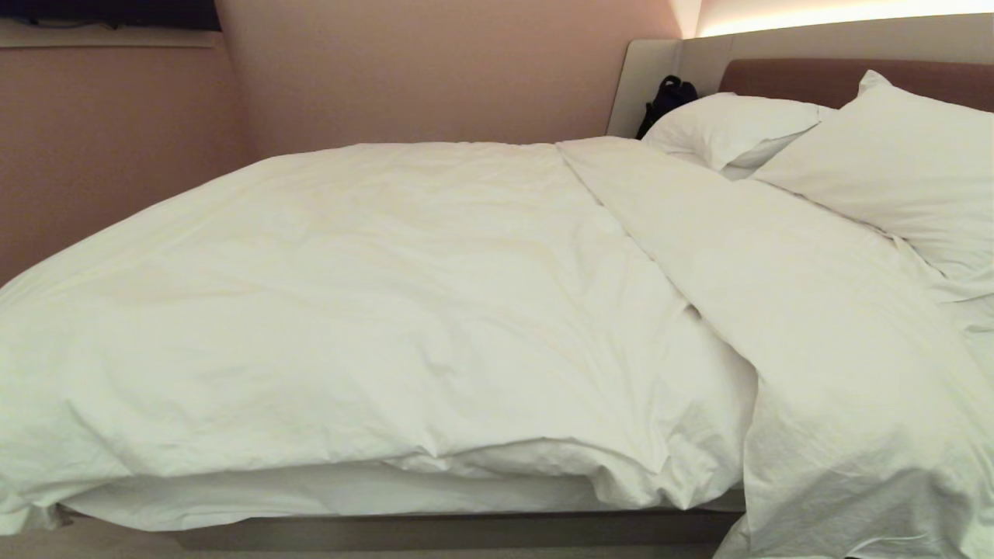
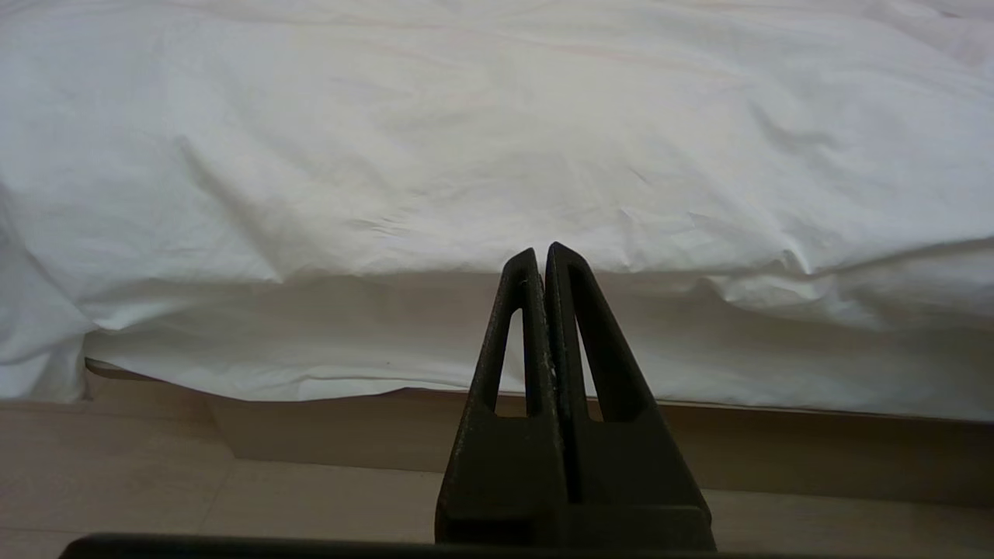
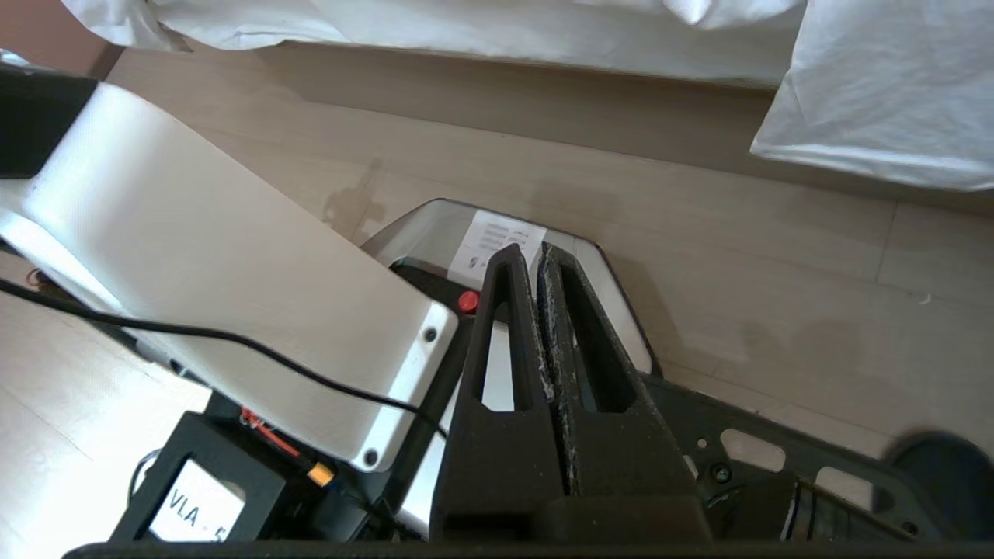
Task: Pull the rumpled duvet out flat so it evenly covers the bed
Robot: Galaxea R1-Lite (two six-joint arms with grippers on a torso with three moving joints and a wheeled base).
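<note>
Duvet (image 1: 373, 310) spread over bed (image 1: 466, 532), still creased; top strip folded back in band near pillows (image 1: 893, 163) at headboard end, one corner hanging over near side edge. Left gripper (image 2: 542, 255) off near side edge, level with overhang, fingers pressed together, empty. Right gripper (image 3: 534, 256) low over robot base (image 3: 606, 279) and floor (image 3: 776, 256), fingers together, holding nothing.

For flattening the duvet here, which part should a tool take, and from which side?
Probably the folded-over flap of the duvet where it hangs past the near bed edge on the robot's right. Its loose hem drapes free of the mattress, so a tool could come from the near side and pinch it. Both tools are shut and empty: left tool faces the bed side, right tool is over the robot's base.
</note>
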